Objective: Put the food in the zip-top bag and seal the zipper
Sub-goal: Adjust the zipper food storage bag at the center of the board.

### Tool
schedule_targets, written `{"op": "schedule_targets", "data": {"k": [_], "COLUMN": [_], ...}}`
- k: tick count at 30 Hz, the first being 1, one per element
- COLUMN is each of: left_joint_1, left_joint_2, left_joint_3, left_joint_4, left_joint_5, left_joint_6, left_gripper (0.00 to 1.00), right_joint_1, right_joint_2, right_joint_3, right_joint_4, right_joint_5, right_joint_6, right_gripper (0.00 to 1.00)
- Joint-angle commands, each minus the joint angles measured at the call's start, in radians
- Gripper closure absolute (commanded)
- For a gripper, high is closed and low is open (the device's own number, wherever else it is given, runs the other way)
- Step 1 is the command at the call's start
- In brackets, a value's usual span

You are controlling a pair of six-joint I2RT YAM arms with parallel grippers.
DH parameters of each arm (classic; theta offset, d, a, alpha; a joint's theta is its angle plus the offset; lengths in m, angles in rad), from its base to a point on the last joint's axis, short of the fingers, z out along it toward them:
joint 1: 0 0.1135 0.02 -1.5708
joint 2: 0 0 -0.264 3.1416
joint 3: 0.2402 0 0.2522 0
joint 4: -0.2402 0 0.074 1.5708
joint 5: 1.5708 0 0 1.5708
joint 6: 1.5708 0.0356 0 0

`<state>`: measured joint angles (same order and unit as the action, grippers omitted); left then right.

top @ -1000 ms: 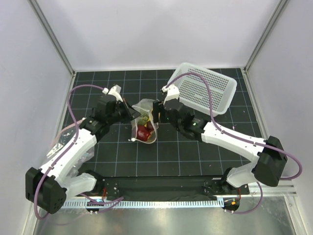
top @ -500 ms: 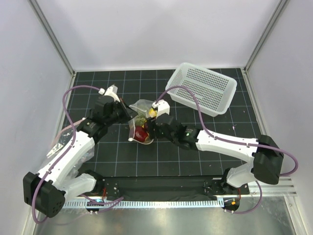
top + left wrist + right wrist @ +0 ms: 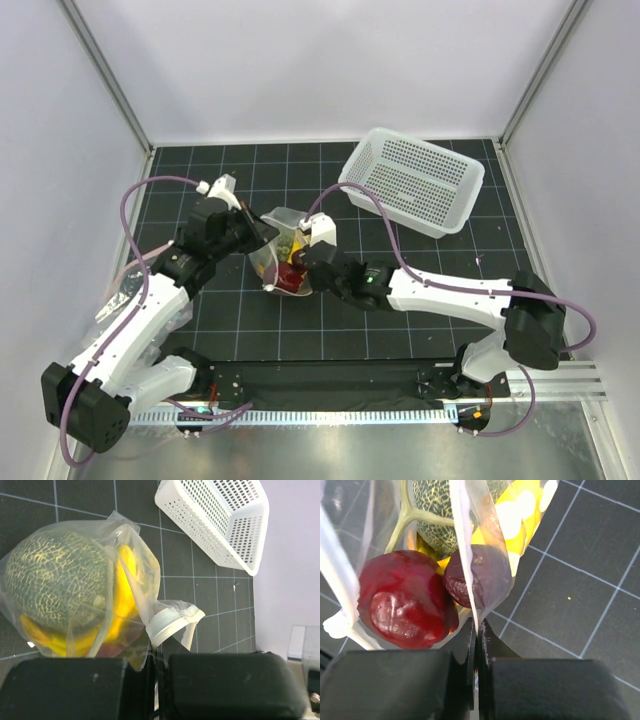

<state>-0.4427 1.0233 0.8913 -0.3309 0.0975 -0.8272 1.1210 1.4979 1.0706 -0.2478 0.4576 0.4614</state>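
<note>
At the middle of the table (image 3: 240, 320), left jaws and right jaws are each pinching the zip-top bag (image 3: 149, 572); melon (image 3: 55, 580), banana (image 3: 125, 597) and dark-red fruits (image 3: 405, 600) are sitting inside.

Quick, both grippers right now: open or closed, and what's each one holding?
Left gripper: closed, pinching the film of the zip-top bag.
Right gripper: closed, pinching another edge of the same bag.

A white perforated basket (image 3: 412, 180) sits well beyond my right pincer (image 3: 300, 266), off to its right, on the black gridded mat (image 3: 430, 330).
</note>
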Motion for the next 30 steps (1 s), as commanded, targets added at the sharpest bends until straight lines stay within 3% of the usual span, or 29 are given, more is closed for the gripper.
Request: {"op": "schedule_targets", "data": {"k": [1,4,6,9,14,19,25,28,30], "left_joint_1": [0.002,-0.017,-0.053,-0.121,-0.211,-0.261,-0.298,-0.3,-0.298], "left_joint_2": [-0.011,0.023,0.052,0.09,0.164,0.241,0.262,0.247,0.227], "left_joint_3": [0.012,0.041,0.069,0.13,0.211,0.247,0.268,0.262,0.256], "left_joint_4": [0.046,0.046,0.029,-0.046,-0.145,-0.164,-0.161,-0.16,-0.155], "left_joint_5": [0.08,0.233,0.254,0.222,0.146,0.16,0.162,0.128,0.122], "left_joint_6": [-0.01,-0.023,-0.009,0.043,0.095,0.118,0.135,0.14,0.142], "left_gripper": [1.0,1.0,1.0,0.99,0.99,0.98,0.88,0.89,0.95], "right_joint_1": [0.007,0.002,-0.013,-0.082,-0.254,-0.259,-0.259,-0.259,-0.259], "right_joint_2": [-0.111,-0.204,-0.251,-0.327,-0.315,-0.269,-0.274,-0.283,-0.286], "right_joint_3": [0.04,0.042,0.043,0.037,0.0,-0.003,-0.023,-0.026,-0.026], "right_joint_4": [-0.013,-0.048,-0.068,-0.096,-0.067,-0.015,0.012,0.013,0.016], "right_joint_5": [0.041,0.078,0.087,0.061,-0.172,-0.278,-0.313,-0.307,-0.321], "right_joint_6": [0.005,-0.016,-0.027,-0.04,-0.012,-0.006,-0.015,-0.013,-0.015], "right_gripper": [0.99,0.99,0.99,0.99,0.99,0.99,0.99,0.99,0.99]}}
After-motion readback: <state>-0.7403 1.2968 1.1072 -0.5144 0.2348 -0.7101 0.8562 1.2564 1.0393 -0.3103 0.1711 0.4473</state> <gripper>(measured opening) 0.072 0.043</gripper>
